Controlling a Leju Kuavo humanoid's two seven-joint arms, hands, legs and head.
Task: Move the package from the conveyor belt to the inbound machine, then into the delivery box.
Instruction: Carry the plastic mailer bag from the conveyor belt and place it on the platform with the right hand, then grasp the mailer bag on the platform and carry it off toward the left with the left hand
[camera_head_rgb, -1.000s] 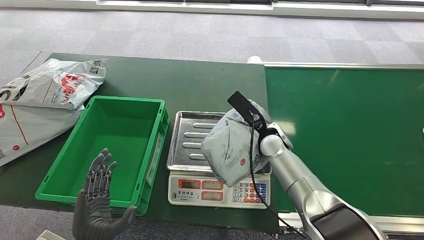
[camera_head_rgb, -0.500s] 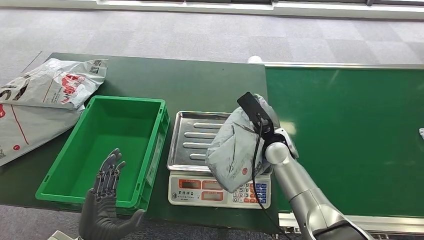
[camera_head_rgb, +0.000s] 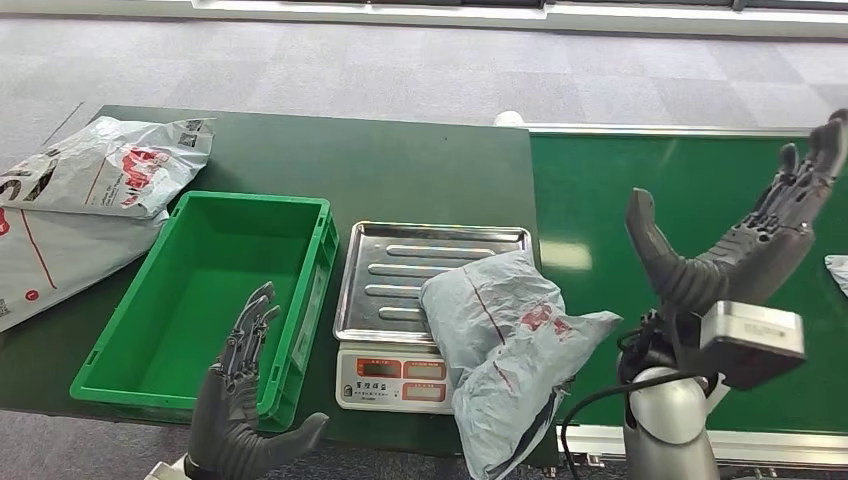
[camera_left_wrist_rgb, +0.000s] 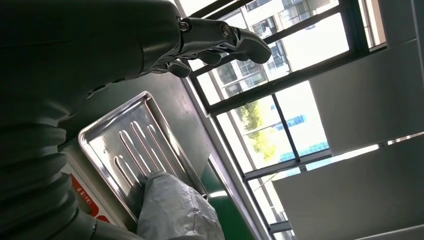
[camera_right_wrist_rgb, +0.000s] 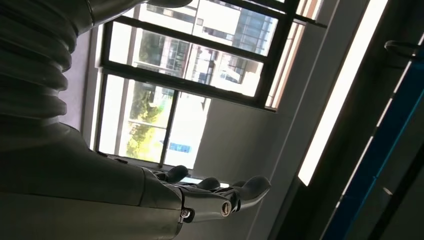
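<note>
Head view: grey plastic parcel (camera_head_rgb: 505, 345) lies on the right part of the steel tray (camera_head_rgb: 400, 270) of the scale (camera_head_rgb: 395, 385), sagging over the tray's right and near edges, past the scale's keypad side and the table's near edge. Long axis runs diagonally, from the tray's middle toward the near right; the slack, flat end points at the robot, the bulkier end rests on the tray. Film is crinkled, soft, with red print on top.

Right hand (camera_head_rgb: 740, 235) is raised above the green belt (camera_head_rgb: 700, 200), palm up, fingers spread wide, holding nothing, well apart from the parcel. Left hand (camera_head_rgb: 240, 400) is upright at the near rim of the green crate (camera_head_rgb: 215, 290), fingers straight and apart, empty.

Left wrist view adds the tray's top face at a slant: pressed ribs in shiny metal (camera_left_wrist_rgb: 135, 150), the parcel's grey folds (camera_left_wrist_rgb: 175, 210) resting on it, windows behind the dark fingers (camera_left_wrist_rgb: 220, 40).

Right wrist view: the right hand's fingers (camera_right_wrist_rgb: 220, 197) extended against windows and a ceiling light strip.

Left of the crate on the dark green table (camera_head_rgb: 420, 170): two flat white mailers (camera_head_rgb: 90, 190) with red and black print, overlapping.
</note>
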